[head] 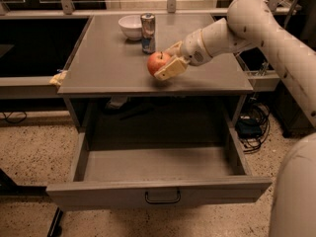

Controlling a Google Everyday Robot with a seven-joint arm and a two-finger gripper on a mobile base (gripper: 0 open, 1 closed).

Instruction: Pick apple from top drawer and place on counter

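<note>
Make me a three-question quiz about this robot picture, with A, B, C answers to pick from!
1. Where is the apple?
A) on the floor
B) in the gripper, over the counter
C) on a chair

2. What colour is the bowl?
A) white
B) green
C) blue

3. The top drawer is:
A) shut
B) pulled open, nothing in it
C) open, full of toys

Answers:
1 B, the gripper clamps it above the grey top.
2 A, it looks white beside the can.
3 B, its bare floor shows.
</note>
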